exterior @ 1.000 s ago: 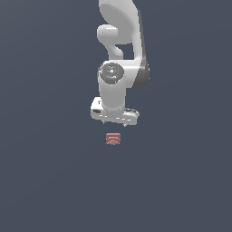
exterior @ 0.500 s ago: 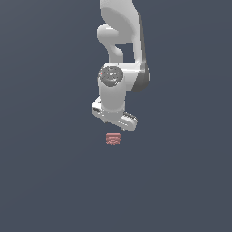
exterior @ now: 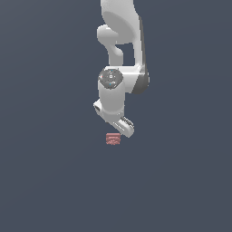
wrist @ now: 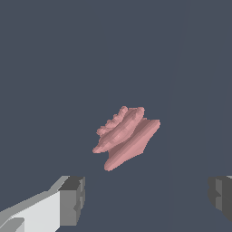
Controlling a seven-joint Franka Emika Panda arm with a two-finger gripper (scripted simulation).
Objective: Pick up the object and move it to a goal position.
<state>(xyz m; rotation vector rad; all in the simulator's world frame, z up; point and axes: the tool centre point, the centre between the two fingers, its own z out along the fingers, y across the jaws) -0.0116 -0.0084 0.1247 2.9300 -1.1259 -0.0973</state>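
- Task status: we judge the pick not yet made. The object (exterior: pixel 113 138) lies on the dark counter (exterior: pixel 50 181), directly under the gripper (exterior: pixel 123 129) in the exterior view, and nothing is lifting it.
- Jaw state: the jaws are released. In the wrist view the two dark fingertips (wrist: pixel 72 200) stand wide apart with clear space between them, and the object (wrist: pixel 125 136) sits ahead of that gap, touching neither.
- Remaining steps, as we judge them: lower around the object, clench, lift, then carry to the goal. No goal marker appears in either view, so we cannot place the goal.
- Object form: dull red-pink, with a ridged upper part over a flatter, pointed base; it lies at a slant to the line between the fingertips.
- Clearance: the counter shows no edge in either view, and no other item is near the object. We see open room on all sides for descent and for the carry.
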